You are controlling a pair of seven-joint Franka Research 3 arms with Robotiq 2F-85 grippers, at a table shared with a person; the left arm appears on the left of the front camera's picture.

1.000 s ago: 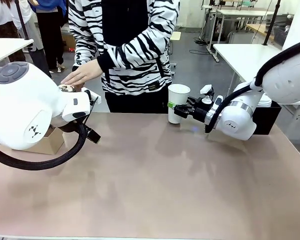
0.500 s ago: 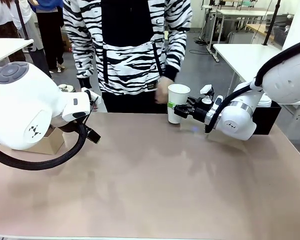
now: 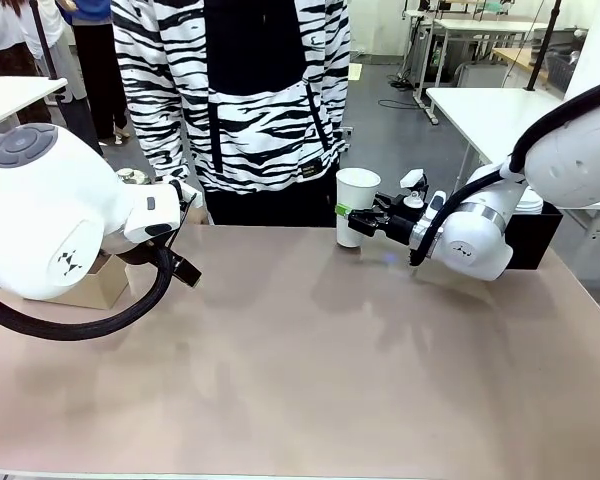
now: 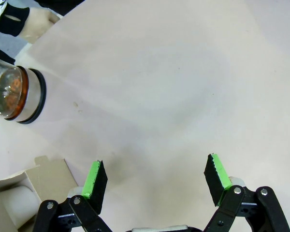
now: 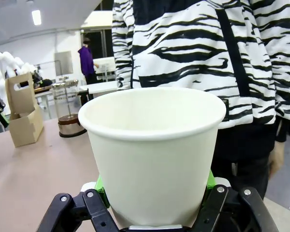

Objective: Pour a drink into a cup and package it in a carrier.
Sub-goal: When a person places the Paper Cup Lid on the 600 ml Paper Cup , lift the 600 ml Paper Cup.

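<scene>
A small patch (image 3: 305,173) on the person's hoodie (image 3: 250,110) is too small to read. The cup (image 3: 357,200), upright and open-topped, is right of centre in the front view; the right gripper (image 3: 351,216) comes in from the right and is clamped on its lower wall, green pads (image 5: 102,186) on both sides. The left gripper (image 4: 154,175) gapes wide over bare table (image 4: 183,72), holding nothing. Upper left in its view, a pitcher (image 4: 26,94) holds the amber drink (image 4: 9,92); the carrier (image 4: 43,176) is lower left
</scene>
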